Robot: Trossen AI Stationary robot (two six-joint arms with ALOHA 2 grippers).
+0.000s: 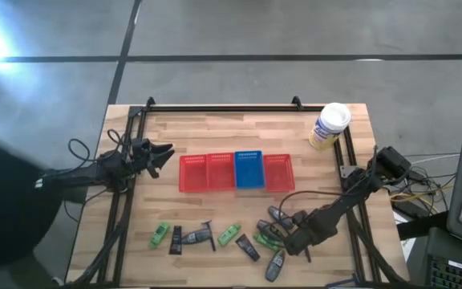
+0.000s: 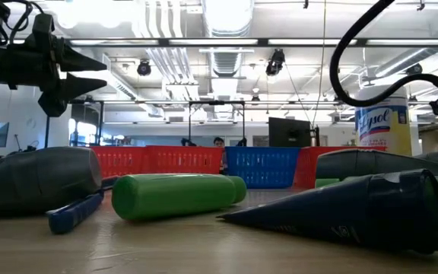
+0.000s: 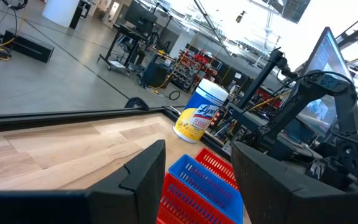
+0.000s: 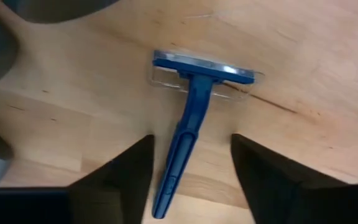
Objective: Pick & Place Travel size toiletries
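Nearest the low camera, a black tube (image 2: 356, 209) is seen lying on the wooden table (image 1: 215, 128), with a green tube (image 2: 177, 195) beside it and a blue razor (image 2: 74, 211) to the left. From above, the toiletries are found scattered along the near edge of the table: a green tube (image 1: 160, 234), a black tube (image 1: 176, 239), another green tube (image 1: 229, 234), and a grey bottle (image 1: 275, 266) further right.

At the near right, the right gripper (image 1: 297, 245) is lowered among these items. In its wrist view, a blue razor (image 4: 188, 118) is seen lying flat on the wood between its two fingers (image 4: 120, 180), which stand apart on either side of the handle without touching it.

At the left of the table, the left gripper (image 1: 163, 156) is held above the surface with its jaws parted and nothing between them. A row of red baskets (image 1: 207, 172) and one blue basket (image 1: 249, 169) is set mid-table, and a white canister (image 1: 329, 126) stands at the far right.
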